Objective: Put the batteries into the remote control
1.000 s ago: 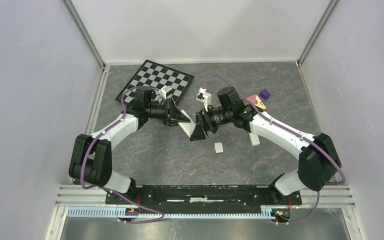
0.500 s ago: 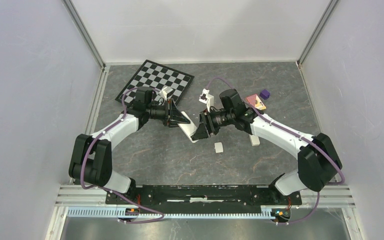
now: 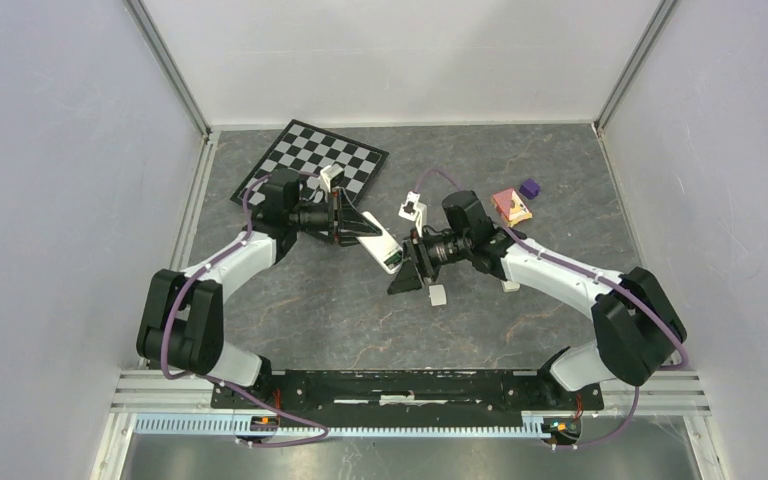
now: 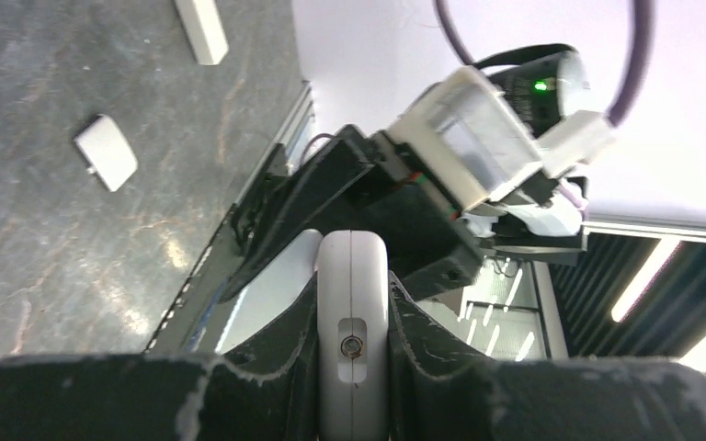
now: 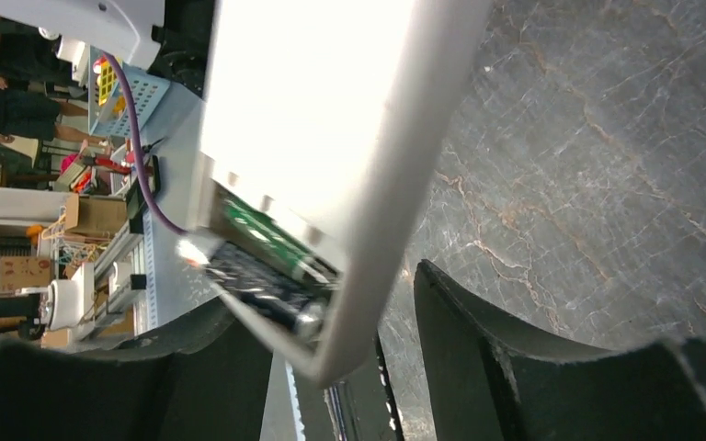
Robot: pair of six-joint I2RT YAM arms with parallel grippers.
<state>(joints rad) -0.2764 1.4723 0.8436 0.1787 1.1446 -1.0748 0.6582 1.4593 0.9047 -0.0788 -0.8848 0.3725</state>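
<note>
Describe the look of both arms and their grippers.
The left arm and right arm have white links and black joints, each trailed by a purple cable. The left gripper and right gripper are black, with wedge-shaped fingers scuffed pale at the edges.

top: bright, even, soft shadows | right wrist: remote (image 5: 331, 92) glaring white | left wrist: foreground soft

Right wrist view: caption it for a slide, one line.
Two batteries, one green-wrapped, lie in the white remote's open compartment above the dark table.
</note>
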